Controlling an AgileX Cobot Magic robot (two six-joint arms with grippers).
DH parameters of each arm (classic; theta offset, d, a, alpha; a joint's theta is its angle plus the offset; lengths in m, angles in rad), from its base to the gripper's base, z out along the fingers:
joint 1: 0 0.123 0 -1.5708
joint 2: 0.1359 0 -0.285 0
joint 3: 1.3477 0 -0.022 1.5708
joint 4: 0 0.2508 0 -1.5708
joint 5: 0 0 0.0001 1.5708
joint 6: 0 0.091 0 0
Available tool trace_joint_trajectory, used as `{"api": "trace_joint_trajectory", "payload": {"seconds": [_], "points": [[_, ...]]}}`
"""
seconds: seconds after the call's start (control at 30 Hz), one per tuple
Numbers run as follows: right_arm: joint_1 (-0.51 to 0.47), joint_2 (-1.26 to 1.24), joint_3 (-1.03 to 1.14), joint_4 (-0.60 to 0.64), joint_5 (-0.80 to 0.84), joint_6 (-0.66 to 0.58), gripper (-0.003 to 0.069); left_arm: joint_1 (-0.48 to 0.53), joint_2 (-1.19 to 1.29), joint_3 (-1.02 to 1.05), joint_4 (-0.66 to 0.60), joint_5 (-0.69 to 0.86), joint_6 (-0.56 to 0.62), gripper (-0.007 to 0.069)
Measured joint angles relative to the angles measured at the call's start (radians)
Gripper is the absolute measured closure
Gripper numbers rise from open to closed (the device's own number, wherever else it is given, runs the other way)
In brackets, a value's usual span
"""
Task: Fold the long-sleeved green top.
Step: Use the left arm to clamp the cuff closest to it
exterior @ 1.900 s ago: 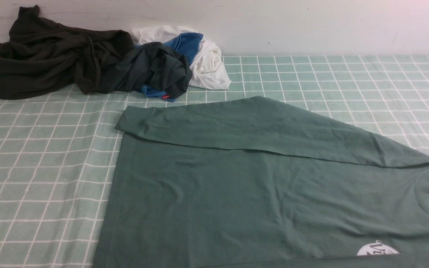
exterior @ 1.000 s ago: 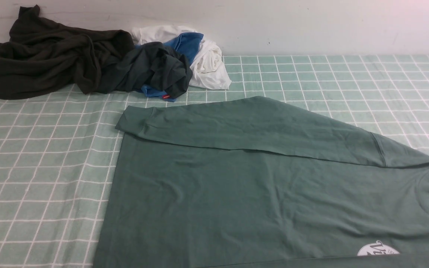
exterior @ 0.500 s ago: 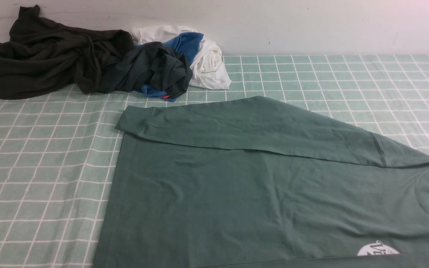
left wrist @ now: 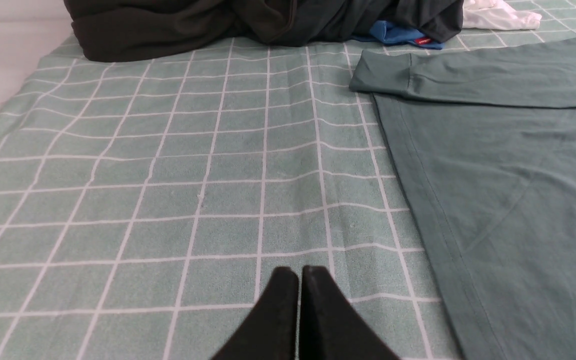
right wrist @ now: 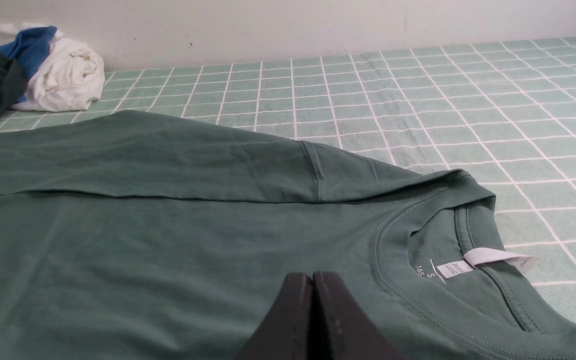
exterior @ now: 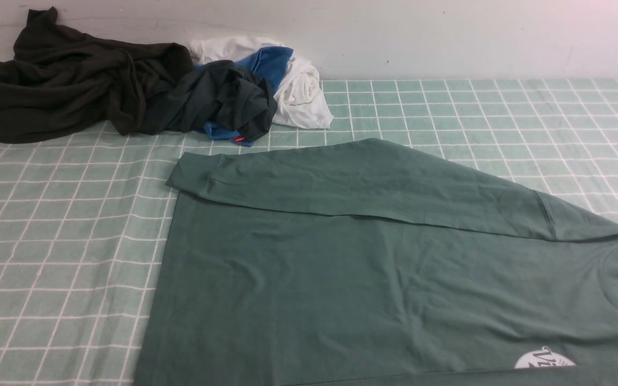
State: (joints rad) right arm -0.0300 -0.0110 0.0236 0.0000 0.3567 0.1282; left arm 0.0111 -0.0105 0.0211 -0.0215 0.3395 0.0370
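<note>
Smooth green top (exterior: 373,279) flat on checked cloth (exterior: 62,236)

matt green cloth top (exterior: 373,279).

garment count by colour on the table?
Green: 1, green long-sleeved top
Black: 1, black garment
Dark grey: 1, dark grey garment
Blue: 1, blue garment
White: 1, white garment
Total: 5, as far as the heap shows

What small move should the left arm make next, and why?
Probably open the left gripper and move it toward the green top: its jaws are shut, holding nothing, above the checked cloth beside the hem, and one sleeve lies folded over the body.
</note>
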Motion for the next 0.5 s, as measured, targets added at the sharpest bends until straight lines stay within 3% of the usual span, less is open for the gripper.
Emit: {"api": "trace_joint_trajectory", "payload": {"seconds": [0.37, 0.5], "points": [[0.000, 0.000, 0.000, -0.005, -0.001, 0.000, 0.0673, 0.000, 0.000, 0.004, -0.007, -0.028, -0.002, 0.0628], [0.000, 0.000, 0.001, 0.000, -0.019, 0.000, 0.0673, 0.000, 0.000, 0.006, -0.072, -0.029, -0.017, 0.0628]]}}
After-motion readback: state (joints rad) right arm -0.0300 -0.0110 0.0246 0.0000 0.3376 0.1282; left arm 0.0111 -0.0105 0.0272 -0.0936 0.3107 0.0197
